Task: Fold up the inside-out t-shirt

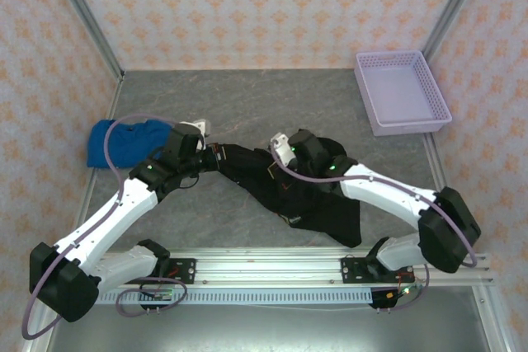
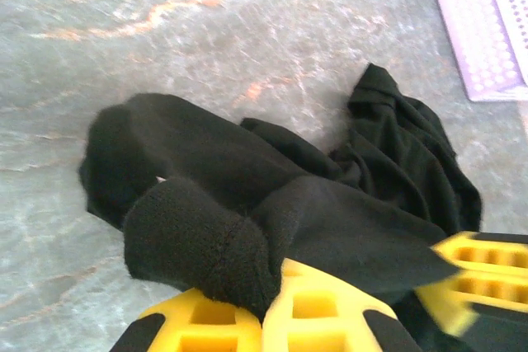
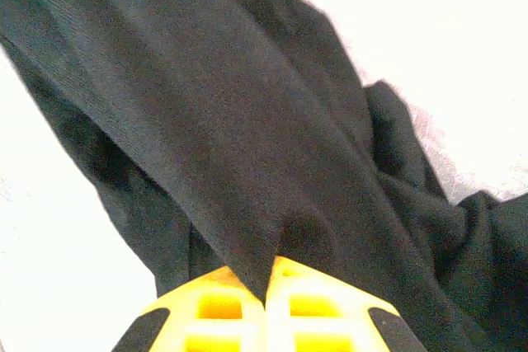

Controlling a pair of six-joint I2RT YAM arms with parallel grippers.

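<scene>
- The grey marbled table (image 1: 247,96) carries everything; I can read no label or writing anywhere.
- The inside-out t-shirt (image 1: 318,204) lies bunched at the centre and trails toward 5 o'clock. Its upper edge is drawn between the arms, I'd guess to spread it for folding.
- A lavender basket (image 1: 403,92) sits at 1 o'clock.
- A blue garment (image 1: 124,142) lies at 9 o'clock, clear of the shirt.
- The left gripper (image 2: 271,286) is clamped on a thin bit of black cloth.
- The right gripper (image 3: 268,274) pinches the cloth too.

Left tool (image 2: 266,301) and right tool (image 3: 266,288) pinched closed
</scene>
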